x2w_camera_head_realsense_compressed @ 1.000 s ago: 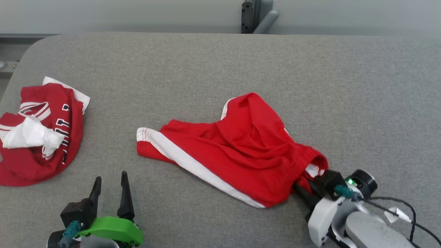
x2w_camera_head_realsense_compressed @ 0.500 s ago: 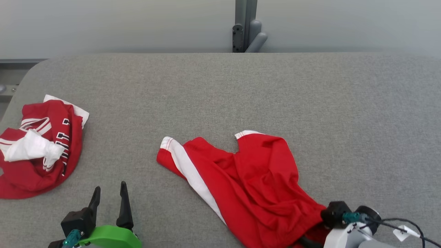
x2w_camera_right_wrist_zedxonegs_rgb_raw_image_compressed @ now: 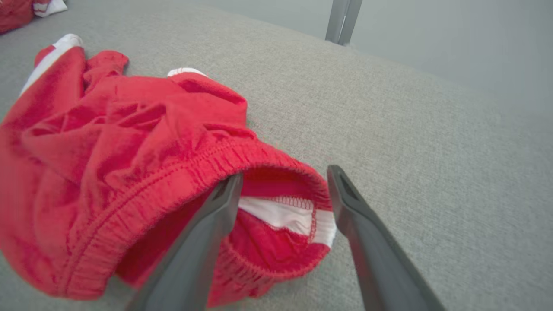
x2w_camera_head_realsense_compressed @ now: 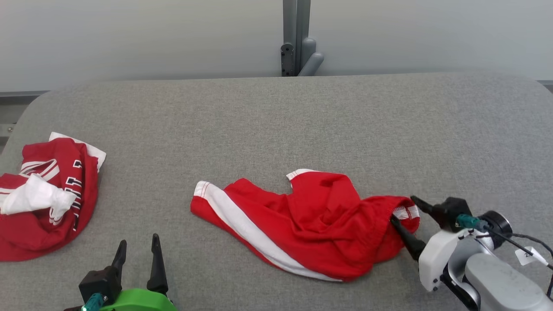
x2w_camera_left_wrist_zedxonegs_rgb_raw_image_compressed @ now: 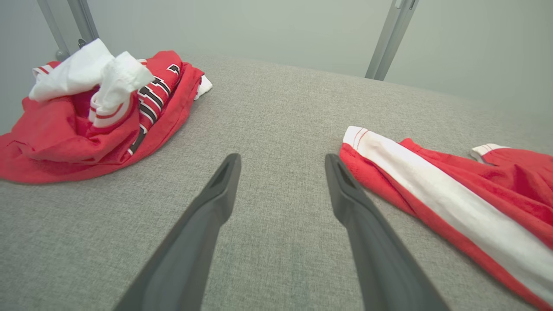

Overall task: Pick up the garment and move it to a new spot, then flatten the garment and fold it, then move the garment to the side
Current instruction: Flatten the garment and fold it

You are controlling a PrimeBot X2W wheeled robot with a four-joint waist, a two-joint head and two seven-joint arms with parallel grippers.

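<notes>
Jaws wide apart on my right gripper (x2w_camera_head_realsense_compressed: pixel 402 208), straddling the waistband of the red garment (x2w_camera_head_realsense_compressed: pixel 311 220), which lies crumpled by the near edge of the tabletop (x2w_camera_head_realsense_compressed: pixel 276 121), right of centre. On my left gripper (x2w_camera_head_realsense_compressed: pixel 138 239) the jaws stand apart too, by the near-left corner.

Bright, even, diffuse light; no glare on the grey padded table (x2w_camera_head_realsense_compressed: pixel 276 121). Shadows are faint — a thin soft rim under the red shorts (x2w_camera_head_realsense_compressed: pixel 311 224), just beside the right gripper (x2w_camera_head_realsense_compressed: pixel 402 208). The head view is sharp; both wrist views bow toward their edges; cloth closest to the right gripper's fingers (x2w_camera_right_wrist_zedxonegs_rgb_raw_image_compressed: pixel 203 242) blurs — the wall (x2w_camera_left_wrist_zedxonegs_rgb_raw_image_compressed: pixel 259 30) beyond the left gripper (x2w_camera_left_wrist_zedxonegs_rgb_raw_image_compressed: pixel 281 157) looks hazy.
</notes>
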